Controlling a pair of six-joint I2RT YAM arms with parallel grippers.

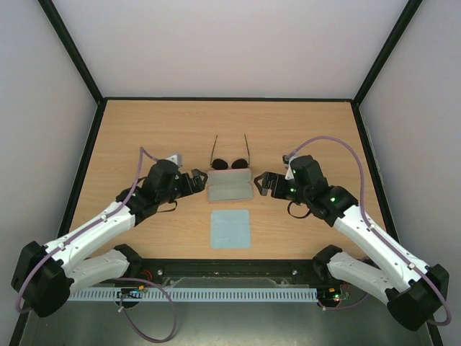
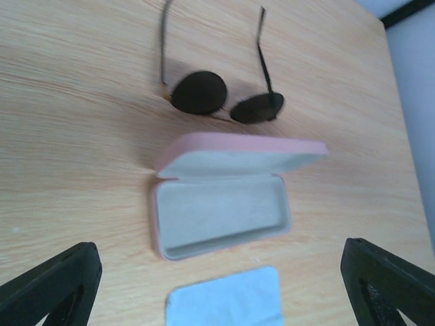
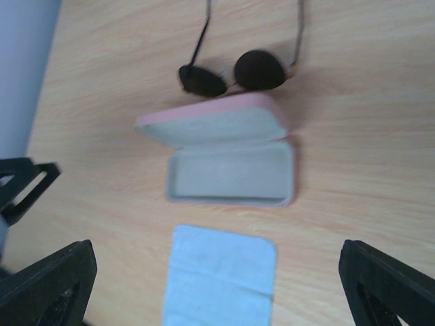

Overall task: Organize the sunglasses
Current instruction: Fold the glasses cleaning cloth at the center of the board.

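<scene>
A pale wood-grain worktop point(image 1: 144, 130), walled in white panels on black framing. The left gripper point(image 1: 204, 184) and right gripper point(image 1: 261, 184) flank the open pink case point(image 1: 230, 186) at its centre, both spread wide, holding nothing. A light blue cloth point(image 1: 230, 228) lies nearer the front edge. The sunglasses point(image 1: 230, 164), with round dark lenses and thin wire temples unfolded toward the far edge, sit just behind the case.
</scene>
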